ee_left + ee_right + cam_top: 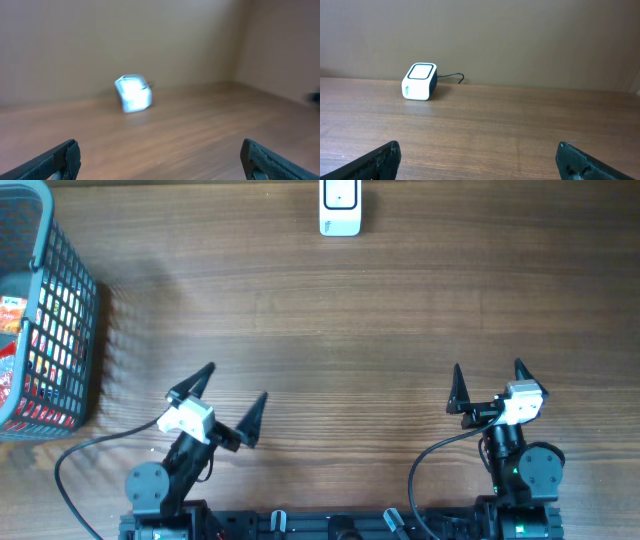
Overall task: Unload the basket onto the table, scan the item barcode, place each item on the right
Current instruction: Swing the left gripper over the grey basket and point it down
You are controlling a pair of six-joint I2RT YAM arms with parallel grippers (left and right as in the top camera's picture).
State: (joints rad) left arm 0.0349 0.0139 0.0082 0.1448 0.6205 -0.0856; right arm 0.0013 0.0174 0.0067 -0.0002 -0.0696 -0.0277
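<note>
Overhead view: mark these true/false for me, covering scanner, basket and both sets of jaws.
1. The scanner stands at the far edge of the table. True.
2. The left gripper holds an item. False: its jaws stand open with nothing between them.
3. The basket is at the table's left side, with packaged items inside. True.
4. The right gripper has its jaws shut. False: they are wide open and empty.
5. The scanner sits inside the basket. False: it stands on the table, well apart from the basket.
</note>
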